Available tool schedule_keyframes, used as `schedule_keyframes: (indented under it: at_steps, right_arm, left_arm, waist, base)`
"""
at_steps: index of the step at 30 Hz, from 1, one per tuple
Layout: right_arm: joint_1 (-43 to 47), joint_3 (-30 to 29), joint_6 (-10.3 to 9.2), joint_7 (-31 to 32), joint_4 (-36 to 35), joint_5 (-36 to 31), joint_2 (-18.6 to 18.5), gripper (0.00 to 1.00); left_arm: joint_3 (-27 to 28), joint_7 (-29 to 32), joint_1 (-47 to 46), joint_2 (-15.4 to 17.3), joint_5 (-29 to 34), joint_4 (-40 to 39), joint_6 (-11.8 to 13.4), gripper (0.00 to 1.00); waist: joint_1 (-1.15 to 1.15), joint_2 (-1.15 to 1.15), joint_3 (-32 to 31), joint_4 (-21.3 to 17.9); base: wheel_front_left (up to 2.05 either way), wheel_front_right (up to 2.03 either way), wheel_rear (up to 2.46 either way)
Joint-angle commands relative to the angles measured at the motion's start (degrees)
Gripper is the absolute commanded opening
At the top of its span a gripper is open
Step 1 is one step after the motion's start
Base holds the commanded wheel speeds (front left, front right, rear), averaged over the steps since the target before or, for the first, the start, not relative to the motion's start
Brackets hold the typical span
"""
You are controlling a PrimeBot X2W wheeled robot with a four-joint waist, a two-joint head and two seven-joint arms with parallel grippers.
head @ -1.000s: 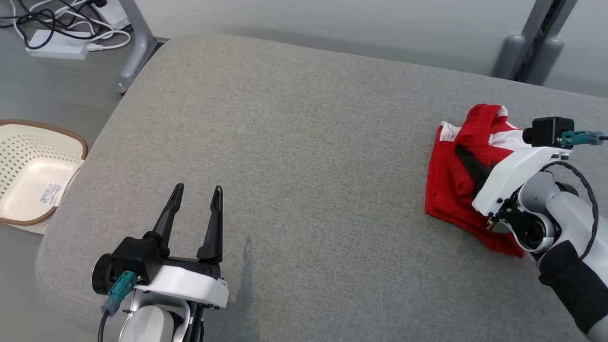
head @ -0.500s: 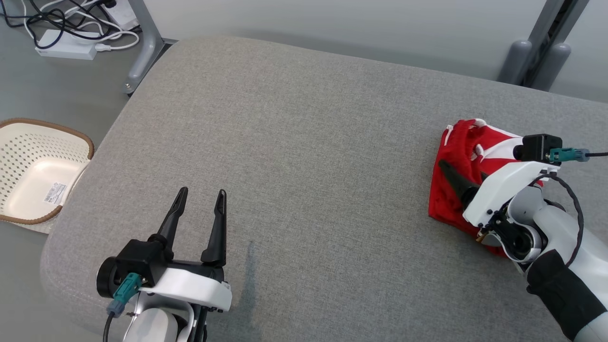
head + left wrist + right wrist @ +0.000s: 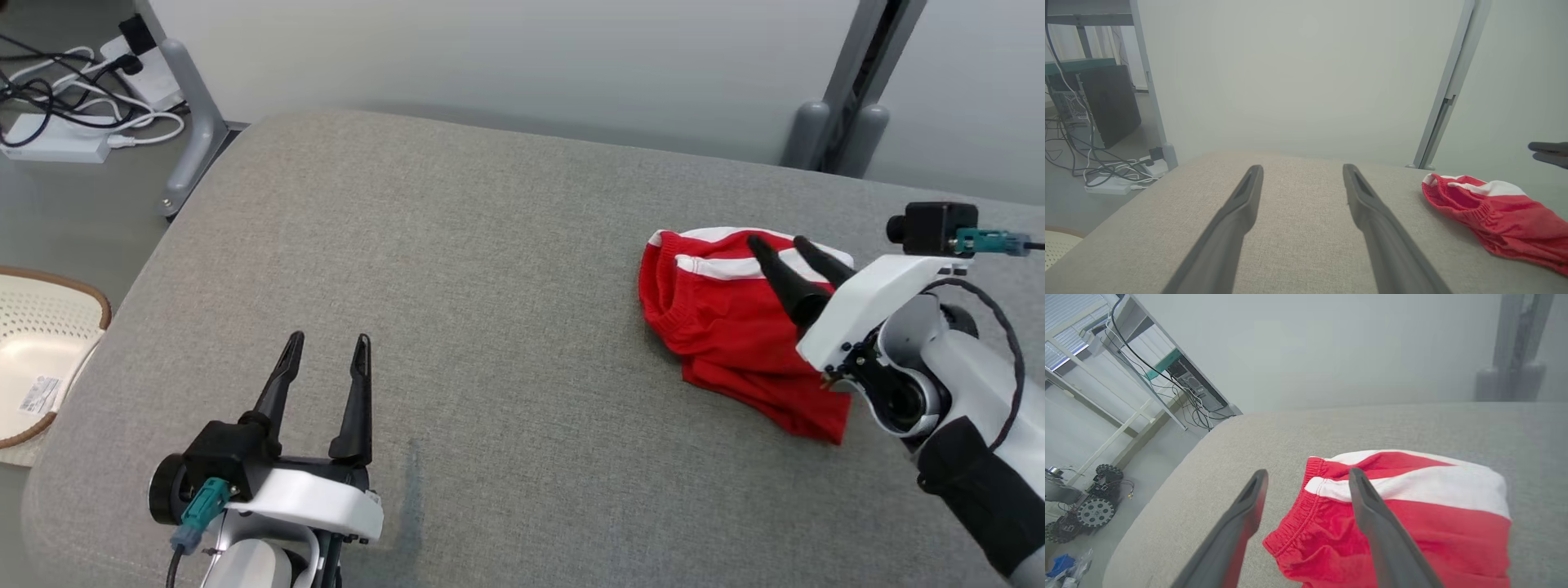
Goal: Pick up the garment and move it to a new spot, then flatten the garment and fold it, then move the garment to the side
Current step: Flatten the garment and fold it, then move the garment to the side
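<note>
Counter [image 3: 490, 245]: a grey, cloth-covered top with rounded corners that carries the garment.
Garment [image 3: 727, 335]: red with a white stripe and a ribbed waistband; it lies loosely bunched on the right part of the counter, toward its far edge, with the waistband end turned toward the counter's middle.
Right fingers [image 3: 780, 273]: spread apart and released, with nothing between them. They point across the counter's right part and hang over the white stripe. In the left wrist view their tips [image 3: 1549, 149] are in the air above the counter, clear of the cloth.
Right wrist view: the two fingers [image 3: 1372, 522] frame the waistband end, one over the bare counter and one over the red cloth.
Left fingers [image 3: 357, 400]: also spread and released, grasping nothing. They hover over the near left part of the counter and point toward its far edge.
Left wrist view: bare grey counter shows between the two fingers [image 3: 1372, 212].
Basket [image 3: 41, 314]: cream, perforated, with a brown rim; it sits on the floor beside the counter's left edge.
Cables [image 3: 49, 114]: a tangle of black and white leads with a white power strip [image 3: 53, 149], on the floor beyond the counter's far left corner.
Grey post [image 3: 849, 106]: stands upright behind the counter's far right edge.
</note>
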Motion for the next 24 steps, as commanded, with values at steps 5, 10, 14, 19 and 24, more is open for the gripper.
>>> schedule_keyframes:
  at_steps: [5,10,14,19,24]
  right_arm:
    - [-2.0,1.3,0.0,-8.7,-1.9,-9.4,-5.6,1.0]
    - [-1.8,-1.2,0.0,-15.2,-2.3,-23.1,-9.4,1.0]
    - [1.7,-11.0,0.0,-15.7,-6.1,-33.1,-8.9,1.0]
    - [13.2,-27.1,0.0,-15.7,-15.1,-45.2,-3.7,1.0]
    - [23.7,-36.3,0.0,-15.7,-21.0,-52.6,2.7,1.0]
  left_arm:
    - [1.6,-0.2,1.4,0.2,0.4,-0.9,-0.4,1.0]
    - [2.6,-0.2,1.9,0.2,0.1,-3.1,-0.2,1.0]
    - [2.9,-0.2,2.4,0.2,-0.1,-4.7,0.3,1.0]
    - [3.1,-0.2,3.1,0.2,0.1,-5.6,0.9,1.0]
    - [3.1,-0.2,3.4,0.2,-0.3,-6.6,1.6,1.0]
  waist:
    - [0.0,0.0,-2.7,-3.4]
    - [0.0,0.0,-3.8,-6.2]
    - [0.0,0.0,-3.7,-8.0]
    - [0.0,0.0,-3.8,-9.9]
    - [0.0,0.0,-3.8,-11.1]
  base:
    - [0.0,0.0,0.0]
    - [0.0,0.0,0.0]
    - [0.0,0.0,0.0]
    - [0.0,0.0,0.0]
    - [0.0,0.0,0.0]
